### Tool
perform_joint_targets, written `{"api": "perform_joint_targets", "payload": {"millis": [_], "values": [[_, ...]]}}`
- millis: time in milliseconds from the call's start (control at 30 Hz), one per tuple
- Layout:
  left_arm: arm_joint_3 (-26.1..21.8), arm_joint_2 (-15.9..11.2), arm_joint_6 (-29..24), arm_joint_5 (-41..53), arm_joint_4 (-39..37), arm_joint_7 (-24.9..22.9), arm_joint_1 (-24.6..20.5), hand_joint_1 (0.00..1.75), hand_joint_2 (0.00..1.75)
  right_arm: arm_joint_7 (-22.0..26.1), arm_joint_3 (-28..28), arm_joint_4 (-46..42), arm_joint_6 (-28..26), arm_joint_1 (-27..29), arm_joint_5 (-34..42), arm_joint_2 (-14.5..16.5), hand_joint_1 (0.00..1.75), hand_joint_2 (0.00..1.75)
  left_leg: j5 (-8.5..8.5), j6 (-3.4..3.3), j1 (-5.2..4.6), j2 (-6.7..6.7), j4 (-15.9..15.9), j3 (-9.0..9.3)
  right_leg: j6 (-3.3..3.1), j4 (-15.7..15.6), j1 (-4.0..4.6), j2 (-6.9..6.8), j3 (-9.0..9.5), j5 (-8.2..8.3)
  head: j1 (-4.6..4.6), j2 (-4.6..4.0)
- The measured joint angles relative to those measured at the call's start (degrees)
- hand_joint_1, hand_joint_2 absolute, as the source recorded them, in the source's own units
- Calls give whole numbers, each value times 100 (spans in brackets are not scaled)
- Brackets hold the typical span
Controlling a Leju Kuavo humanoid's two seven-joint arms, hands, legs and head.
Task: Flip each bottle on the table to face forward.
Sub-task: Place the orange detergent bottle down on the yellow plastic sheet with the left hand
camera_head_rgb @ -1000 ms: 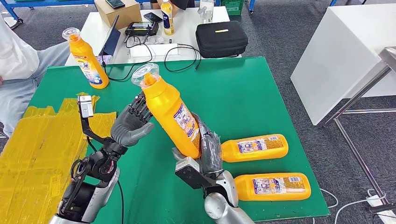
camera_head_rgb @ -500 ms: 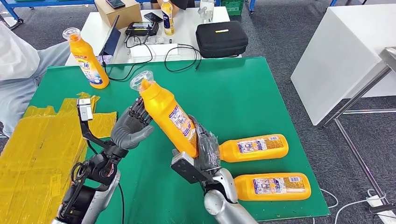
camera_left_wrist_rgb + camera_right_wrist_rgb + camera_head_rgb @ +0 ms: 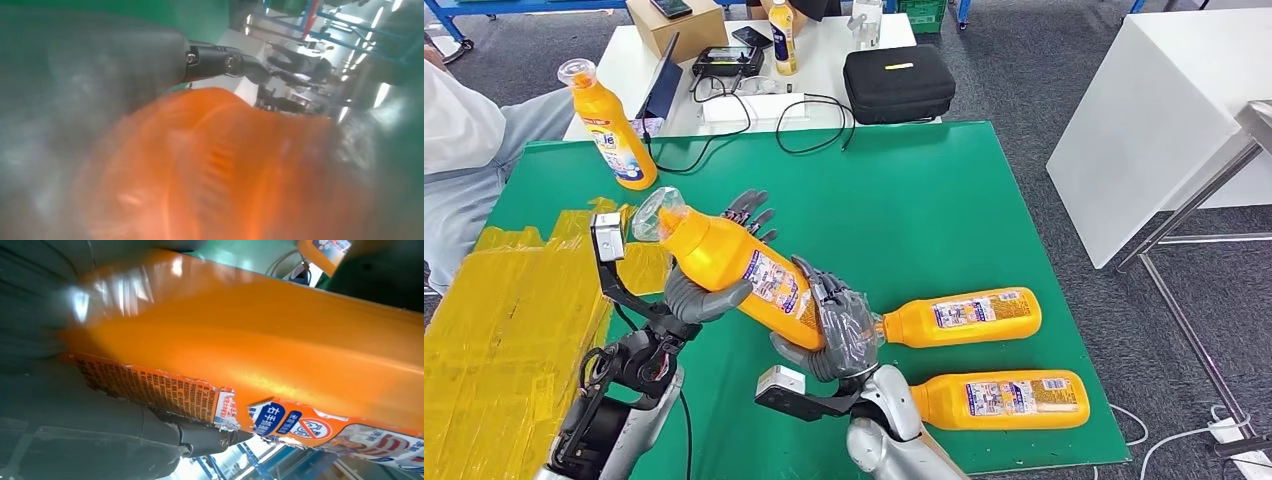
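Observation:
An orange bottle (image 3: pixel 734 265) with a clear cap hangs above the green table (image 3: pixel 944 200), tipped far over with its cap toward the left. My right hand (image 3: pixel 839 325) grips its lower body. My left hand (image 3: pixel 699 295) lies under and behind its upper part, fingers (image 3: pixel 749 208) spread, touching it without closing. Up close, the bottle (image 3: pixel 275 355) shows its torn label against my right hand (image 3: pixel 75 425). The left wrist view is blurred, with the bottle (image 3: pixel 225 165) against my left hand (image 3: pixel 75 100). Two more bottles (image 3: pixel 964 315) (image 3: pixel 1004 398) lie on their sides at the right. One bottle (image 3: pixel 614 130) stands upright at the far left corner.
Crumpled yellow sheets (image 3: pixel 504 310) cover the table's left side. Behind it a white table holds a black case (image 3: pixel 896 82), cables and a tablet. A white block (image 3: pixel 1164 110) stands to the right. A person in white (image 3: pixel 464 130) sits at the far left.
My right hand has tipped the bottle from nearly upright down toward the left. The bottle's upper part now lies across my left hand, which has spread its fingers behind it.

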State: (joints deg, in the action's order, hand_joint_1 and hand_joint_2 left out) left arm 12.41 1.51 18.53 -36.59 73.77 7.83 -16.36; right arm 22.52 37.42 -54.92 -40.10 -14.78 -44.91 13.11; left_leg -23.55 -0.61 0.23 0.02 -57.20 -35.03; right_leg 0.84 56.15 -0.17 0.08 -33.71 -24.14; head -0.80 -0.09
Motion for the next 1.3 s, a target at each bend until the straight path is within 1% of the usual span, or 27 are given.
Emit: {"api": "perform_joint_targets", "payload": {"millis": [133, 233, 267, 367, 533, 833, 933, 967, 1067, 1100, 1200, 1300], "values": [[9, -2, 8, -32, -69, 21, -1, 1, 175, 58, 85, -10, -1, -7, -2, -24, 175, 175, 0, 0, -1, 1, -1, 0, 0, 0, -1, 0, 1, 0, -1, 0], [10, -2, 4, -43, -113, 27, -2, 117, 175, 54, 107, -10, -1, -9, 6, -40, 175, 175, 0, 0, -1, 1, -1, 0, 0, 0, -1, 0, 1, 0, -1, 0], [11, -2, -2, -50, -126, 31, -3, 160, 175, 47, 114, -10, -1, -11, 20, -47, 175, 175, 0, 0, -1, 1, -1, 0, 0, 0, -1, 0, 1, 0, -1, 0], [17, 0, -36, -75, -149, 49, -3, 175, 175, 13, 173, -10, 1, -23, 120, -77, 175, 175, 0, 0, 0, 1, -1, 0, 0, 0, -1, 0, 0, 0, -1, 0], [28, 0, -131, -86, -151, 72, -1, 175, 175, -53, 280, -8, 31, -36, 360, -112, 175, 175, 0, 0, 0, 0, 0, -1, 0, 0, 0, 0, 0, 0, -2, 0], [32, 4, -255, -101, -151, 94, 4, 175, 175, -110, 366, -1, 44, -48, 474, -129, 175, 175, 0, 0, 0, 0, 0, -1, 0, 0, 0, 0, 1, 0, -1, 0], [31, 6, -311, -124, -151, 94, 8, 175, 175, -93, 369, -1, 136, -48, 625, -129, 175, 175, 0, 0, 0, 0, 0, -1, 0, 0, 0, 0, 1, 0, -1, 0], [30, 7, -330, -132, -151, 95, 11, 175, 175, -79, 369, -2, 186, -48, 693, -130, 147, 175, 0, 0, 0, 0, 0, -1, 0, 0, 0, 0, 1, 0, -1, 0], [12, 8, -380, -154, -142, 96, 33, 175, 175, 25, 361, -76, 398, -21, 1025, -148, 17, 175, 0, 0, 0, 0, 0, -1, 0, 0, 0, 0, 1, 0, -1, 0], [-8, 7, -413, -167, -132, 99, 48, 175, 175, 71, 349, -173, 513, 19, 1210, -166, 0, 175, 0, 0, 0, 0, 0, -1, 0, 0, 0, 0, 1, 0, -1, 0], [-128, -2, -537, -192, -66, 124, 124, 175, 175, 99, 252, -755, 959, 240, 1817, -259, 0, 175, 0, 0, 0, -1, 0, -5, 0, 1, 0, -1, -1, 0, -1, -1], [-275, -29, -618, -176, -4, 148, 195, 175, 175, 25, 119, -1387, 1248, 391, 2097, -381, 0, 175, 0, 0, 0, -1, 0, -7, 0, 0, 0, -1, -5, 0, 0, -1]]}}
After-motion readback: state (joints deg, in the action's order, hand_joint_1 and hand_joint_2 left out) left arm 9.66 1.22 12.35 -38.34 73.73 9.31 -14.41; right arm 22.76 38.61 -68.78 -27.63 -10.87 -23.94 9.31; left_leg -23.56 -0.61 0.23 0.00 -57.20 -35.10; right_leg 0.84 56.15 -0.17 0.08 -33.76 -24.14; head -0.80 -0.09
